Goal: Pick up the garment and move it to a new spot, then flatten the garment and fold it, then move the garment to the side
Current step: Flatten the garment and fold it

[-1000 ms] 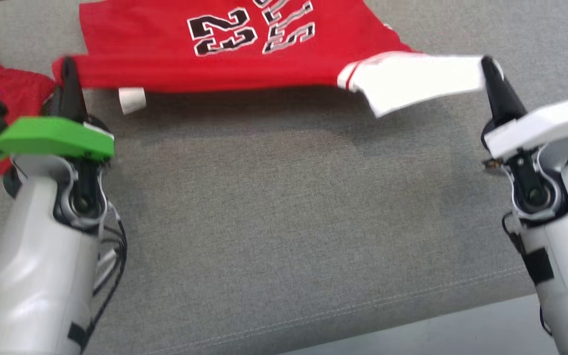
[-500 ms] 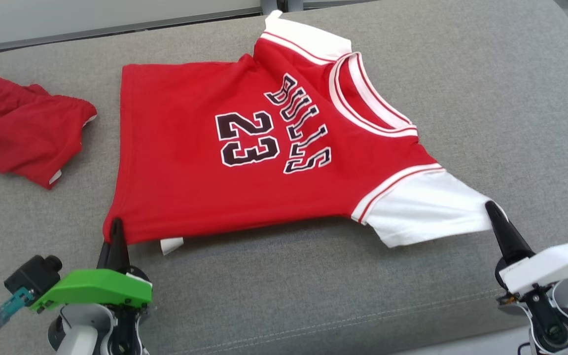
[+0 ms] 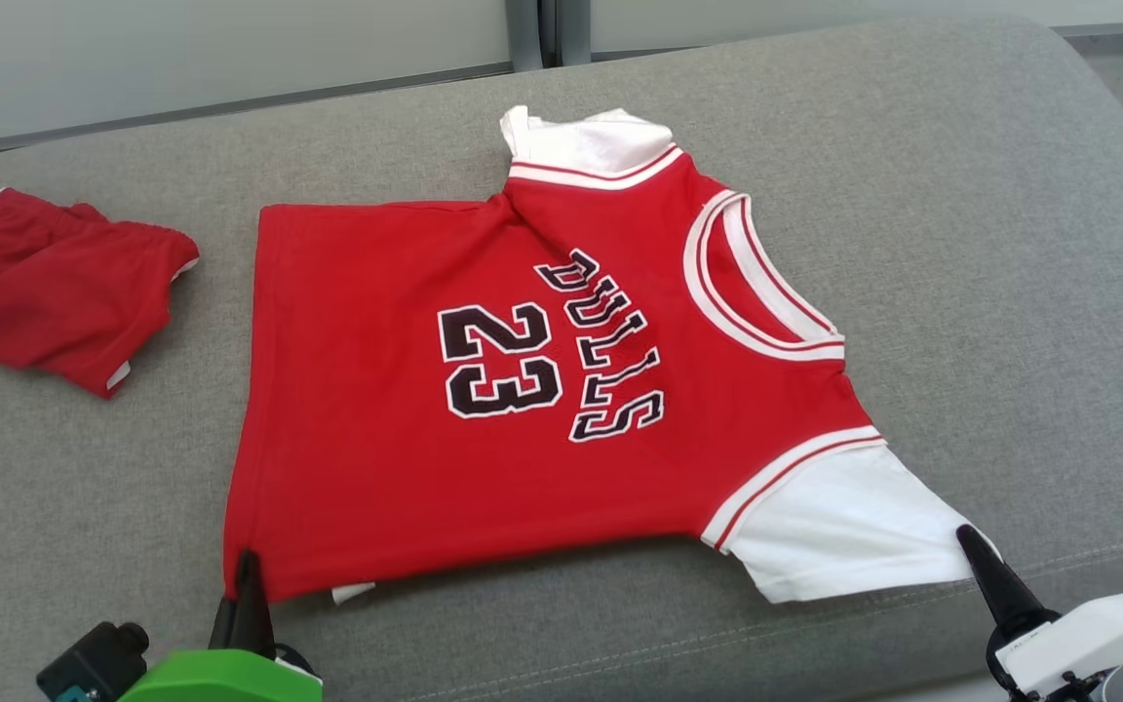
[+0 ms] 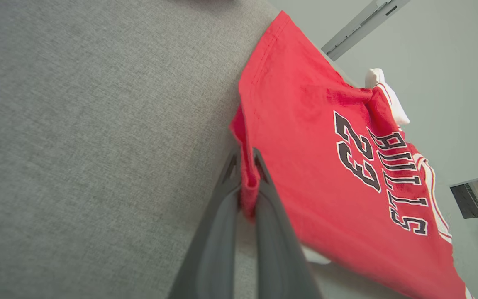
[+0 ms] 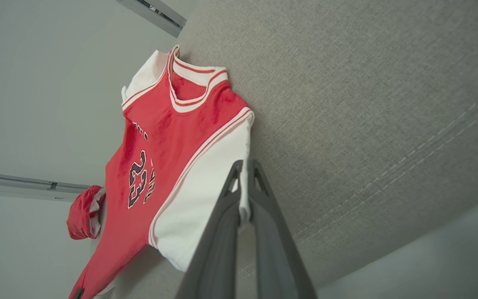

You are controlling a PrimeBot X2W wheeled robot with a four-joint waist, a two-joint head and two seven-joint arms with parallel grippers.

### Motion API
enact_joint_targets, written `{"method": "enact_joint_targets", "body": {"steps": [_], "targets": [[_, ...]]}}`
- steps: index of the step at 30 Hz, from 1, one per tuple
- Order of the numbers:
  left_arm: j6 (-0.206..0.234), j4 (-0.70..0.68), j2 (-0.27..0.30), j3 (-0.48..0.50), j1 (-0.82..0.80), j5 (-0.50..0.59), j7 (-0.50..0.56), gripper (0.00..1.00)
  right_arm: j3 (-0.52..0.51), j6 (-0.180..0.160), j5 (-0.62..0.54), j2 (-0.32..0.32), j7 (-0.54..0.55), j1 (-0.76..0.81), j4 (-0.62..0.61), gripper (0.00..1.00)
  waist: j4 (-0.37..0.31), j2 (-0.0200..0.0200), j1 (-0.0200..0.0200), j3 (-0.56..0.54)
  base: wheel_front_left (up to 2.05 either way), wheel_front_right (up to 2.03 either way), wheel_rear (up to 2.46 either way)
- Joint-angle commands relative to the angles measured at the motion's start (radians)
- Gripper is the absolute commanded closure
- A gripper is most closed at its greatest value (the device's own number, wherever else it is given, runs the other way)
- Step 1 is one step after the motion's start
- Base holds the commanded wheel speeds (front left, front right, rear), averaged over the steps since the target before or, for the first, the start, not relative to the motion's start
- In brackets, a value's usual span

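On the grey cushion [image 3: 961, 195], the red shirt [image 3: 484, 390] lies spread, its hem corner [image 3: 269, 577] pinched by the left gripper [image 3: 249, 565] and its white sleeve [image 3: 844, 526] by the right gripper [image 3: 967, 538]; uneven tension could free either thin pinch or rumple the cloth.

Right claw [image 5: 246, 166] pinches jersey's [image 5: 172, 137] white sleeve [image 5: 206, 187].

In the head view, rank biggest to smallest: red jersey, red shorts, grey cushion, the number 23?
1. grey cushion
2. red jersey
3. red shorts, though the picture's edge cuts them off
4. number 23
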Motion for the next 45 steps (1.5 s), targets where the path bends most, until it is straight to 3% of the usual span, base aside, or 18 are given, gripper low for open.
{"method": "enact_joint_targets", "body": {"steps": [1, 4, 12, 24, 38, 45], "targets": [[0.012, -0.009, 0.002, 0.008, 0.024, 0.01, -0.01, 1.0, -0.004, 0.0, 0.008, -0.002, -0.008, 0.014, 0.006, 1.0, 0.001, 0.0, 0.0001, -0.004, 0.0, 0.0, 0.0], [0.037, -0.036, -0.011, 0.019, 0.056, 0.025, -0.026, 1.0, -0.005, 0.0, 0.008, -0.002, -0.015, 0.022, 0.012, 1.0, 0.006, 0.0, 0.0001, -0.009, 0.0, 0.0, 0.0], [0.052, -0.041, -0.046, -0.005, 0.089, 0.029, -0.019, 1.0, 0.008, 0.0, 0.015, -0.002, -0.018, -0.011, 0.045, 1.0, 0.025, 0.0, 0.0001, -0.024, 0.0, 0.0, 0.0], [0.083, -0.04, -0.05, -0.01, 0.108, 0.019, -0.002, 1.0, 0.004, 0.0, 0.014, -0.002, -0.025, -0.025, 0.069, 1.0, 0.037, 0.0, 0.0001, -0.04, 0.0, 0.0, 0.0], [0.107, -0.069, -0.063, 0.008, 0.108, -0.066, 0.092, 1.0, 0.02, 0.0, 0.013, -0.002, -0.018, -0.038, 0.08, 1.0, 0.026, 0.0, 0.0001, -0.062, 0.0, 0.0, 0.0], [0.151, -0.098, -0.068, 0.032, 0.075, -0.137, 0.18, 1.0, 0.02, 0.0, -0.026, -0.002, 0.015, -0.08, 0.091, 1.0, 0.025, 0.0, 0.0001, -0.055, 0.0, 0.0, 0.0]]}}
